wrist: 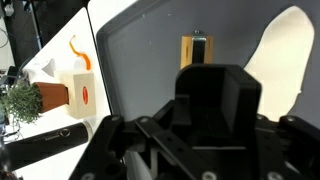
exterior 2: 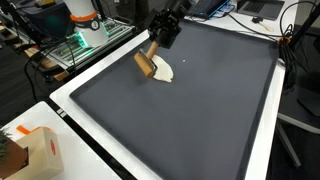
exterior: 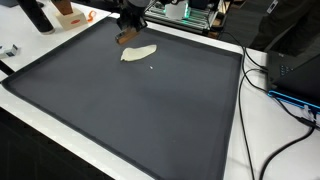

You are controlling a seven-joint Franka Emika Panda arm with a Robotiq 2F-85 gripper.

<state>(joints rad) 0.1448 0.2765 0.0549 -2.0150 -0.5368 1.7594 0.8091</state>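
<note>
The gripper (exterior 2: 157, 43) holds a wooden roller by its handle over the far part of the dark mat (exterior 2: 200, 110), just beside a flattened piece of cream dough (exterior 2: 165, 73). Finger spread cannot be determined. The carton (exterior 2: 40, 150) stands near left, contents hidden.

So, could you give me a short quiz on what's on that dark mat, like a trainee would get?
1. True or false: the gripper hangs above the centre of the dark mat.
2. What lies right beside the brown roller? A) a pale flat piece B) a red cup C) a metal spoon
3. Fill in: off the mat, the small potted plant stands next to an orange and white ____.
Key: 1 false, it is near an edge; 2 A; 3 box.
</note>
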